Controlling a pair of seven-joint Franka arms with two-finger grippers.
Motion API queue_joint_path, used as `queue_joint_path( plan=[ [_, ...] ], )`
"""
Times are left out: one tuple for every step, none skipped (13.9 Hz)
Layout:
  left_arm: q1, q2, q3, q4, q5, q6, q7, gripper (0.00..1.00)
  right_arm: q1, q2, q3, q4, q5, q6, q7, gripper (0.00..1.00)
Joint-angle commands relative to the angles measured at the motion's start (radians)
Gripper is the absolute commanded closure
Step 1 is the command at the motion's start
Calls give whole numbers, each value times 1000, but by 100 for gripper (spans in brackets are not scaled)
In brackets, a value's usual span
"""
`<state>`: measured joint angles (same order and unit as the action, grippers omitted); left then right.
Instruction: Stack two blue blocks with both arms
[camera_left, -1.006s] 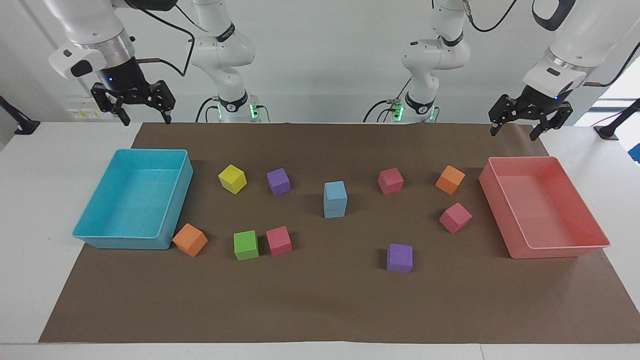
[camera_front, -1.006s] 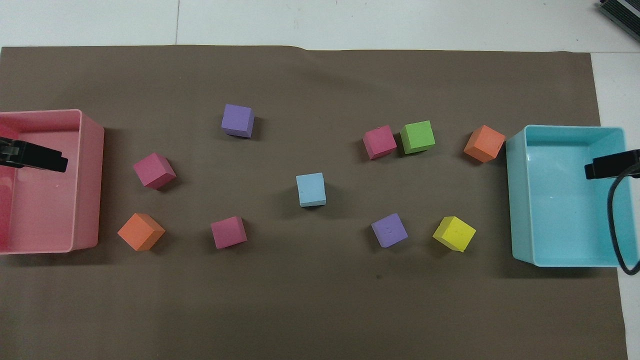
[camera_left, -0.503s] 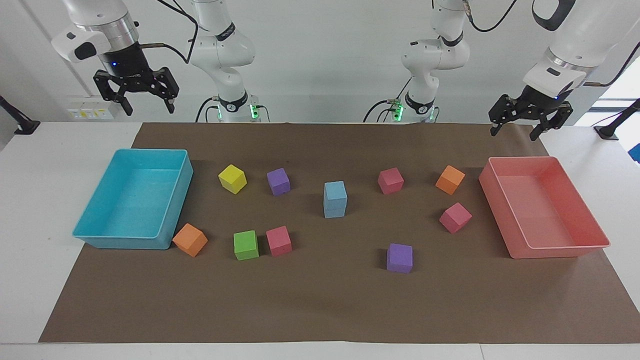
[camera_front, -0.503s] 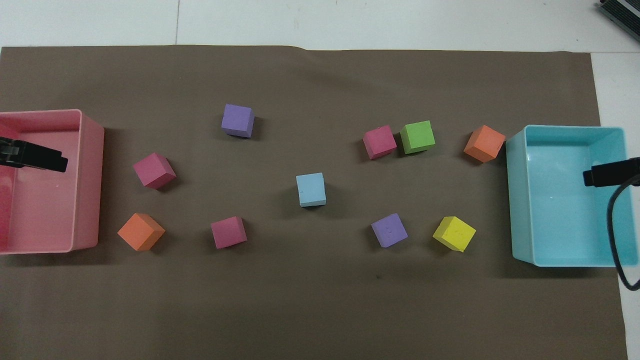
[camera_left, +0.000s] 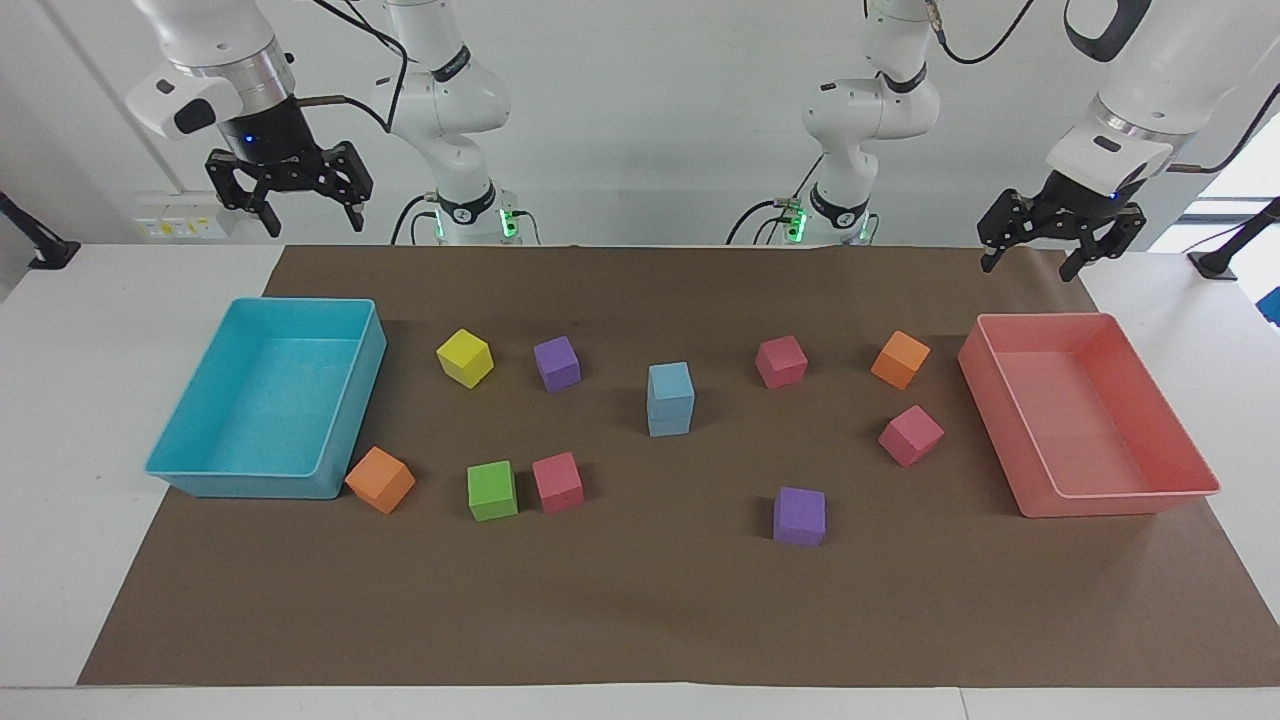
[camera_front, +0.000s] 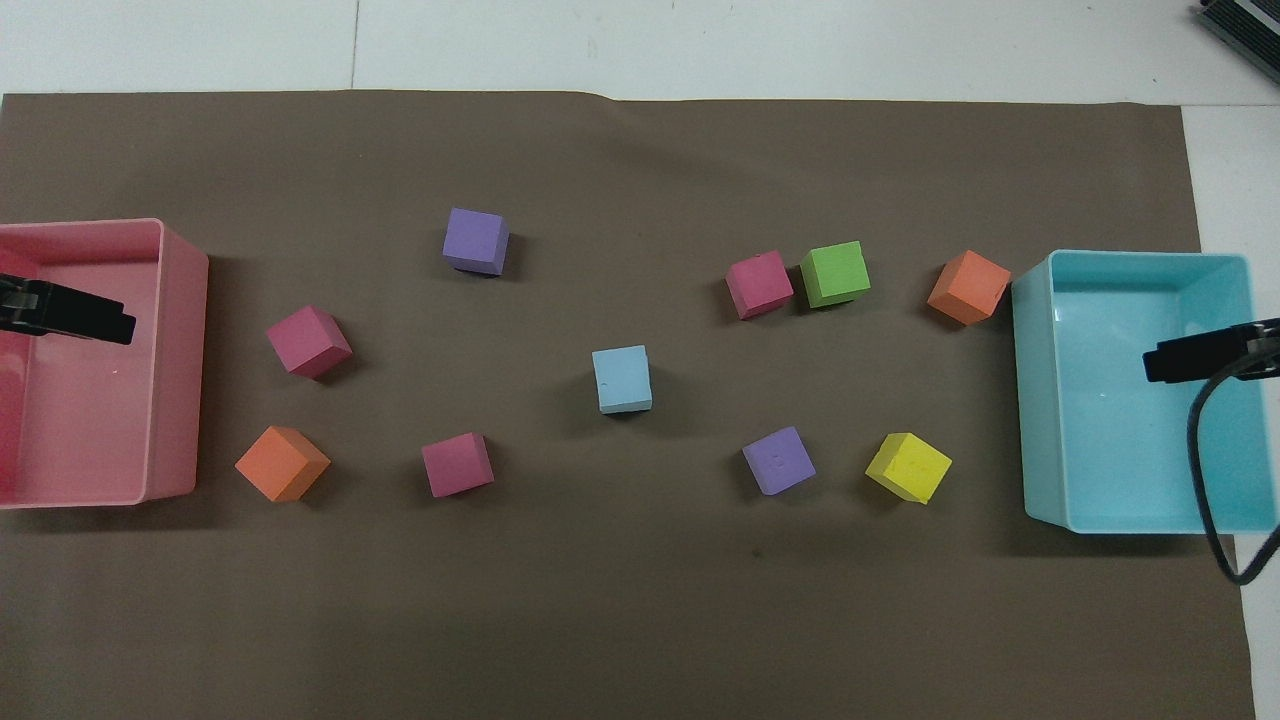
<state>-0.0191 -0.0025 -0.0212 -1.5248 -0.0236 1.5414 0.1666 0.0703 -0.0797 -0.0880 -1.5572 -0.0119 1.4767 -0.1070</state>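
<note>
In the facing view the two blue blocks (camera_left: 670, 399) stand stacked mid-mat, both grippers raised and apart from them: left gripper (camera_left: 1034, 254) open, right gripper (camera_left: 307, 210) open; overhead, the stack (camera_front: 622, 379) sits slightly skewed, so a jolt to the table might topple it.

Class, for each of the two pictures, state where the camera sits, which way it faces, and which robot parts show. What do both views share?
Facing view: high across the table, facing the robots; both arms, right gripper and left gripper raised.
Overhead view: above the robots' end, looking steeply down; only gripper tips show.
Shared: stacked blue blocks, turquoise tray, pink tray.
</note>
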Motion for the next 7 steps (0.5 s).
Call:
queue_joint_path(
  plan=[
    [4, -30, -6, -38, 17, 26, -9, 0, -6, -18, 7, -26, -33, -36, 1, 0],
    [4, -30, -6, -38, 17, 26, -10, 0, -6, -19, 7, -26, -36, -33, 0, 0],
    [4, -28, -6, -37, 17, 26, -10, 0, -6, -19, 7, -26, -43, -24, 0, 0],
    [4, -28, -6, -38, 17, 26, -10, 0, -3, -19, 8, -27, -51, -18, 0, 0],
    [4, -28, -6, -37, 17, 28, -10, 0, -4, -19, 8, -27, -54, -16, 0, 0],
    [4, -28, -6, -37, 17, 28, -10, 0, -3, -19, 8, -32, -54, -16, 1, 0],
    [4, -28, -6, -37, 17, 28, -10, 0, -4, -20, 8, -32, -54, -16, 1, 0]
  ],
)
